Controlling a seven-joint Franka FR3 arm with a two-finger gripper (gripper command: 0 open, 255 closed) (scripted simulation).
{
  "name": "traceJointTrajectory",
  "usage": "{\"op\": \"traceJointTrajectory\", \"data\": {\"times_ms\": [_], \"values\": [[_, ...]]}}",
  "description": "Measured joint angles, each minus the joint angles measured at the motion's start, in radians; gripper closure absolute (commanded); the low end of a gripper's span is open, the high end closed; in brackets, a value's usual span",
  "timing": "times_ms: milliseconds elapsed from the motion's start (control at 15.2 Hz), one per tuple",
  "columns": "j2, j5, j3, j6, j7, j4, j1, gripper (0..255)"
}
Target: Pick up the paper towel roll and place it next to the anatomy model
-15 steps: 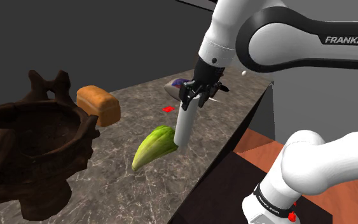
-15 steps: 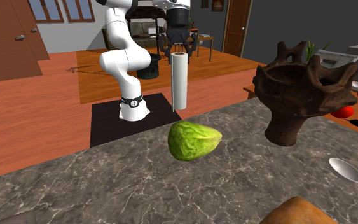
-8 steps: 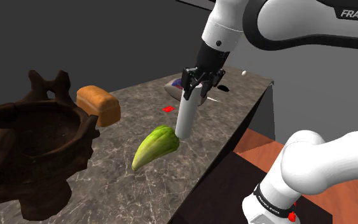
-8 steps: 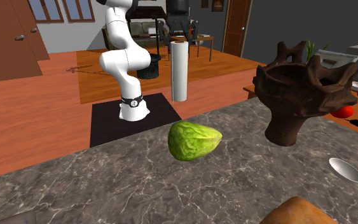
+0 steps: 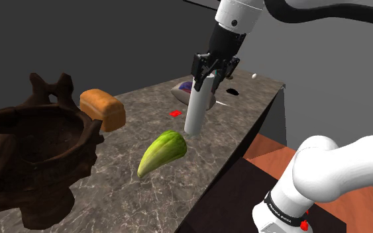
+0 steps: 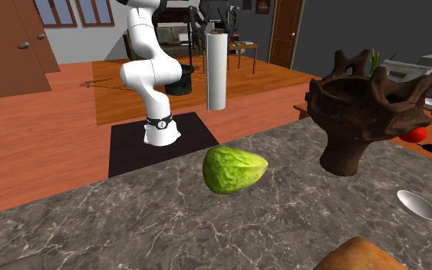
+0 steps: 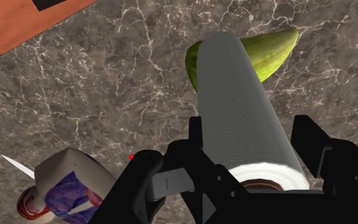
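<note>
My pincer (image 5: 213, 71) clasps the top of the paper towel roll (image 5: 197, 109), which hangs upright above the marbled surface (image 5: 128, 122) and hides part of a green fruit (image 7: 273, 51). The brown bowl (image 5: 32, 152) stands well apart, cut off at the shoulder view's left edge.

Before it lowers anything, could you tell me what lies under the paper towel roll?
Held in the end effector, the paper towel roll hangs over the dark veined counter. From the wrist, a green vegetable lies beneath its lower end, partly covered by the roll.
</note>
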Motion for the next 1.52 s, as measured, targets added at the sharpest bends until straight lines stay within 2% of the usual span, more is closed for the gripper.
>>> {"op": "traceJointTrajectory", "data": {"times_ms": [660, 1254, 1518], "values": [[0.044, -0.019, -0.019, -0.107, -0.014, 0.149, -0.015, 255], [0.011, -0.093, -0.202, -0.075, -0.210, 0.082, -0.052, 255], [0.025, -0.132, -0.292, -0.061, -0.308, 0.085, -0.075, 255]]}}
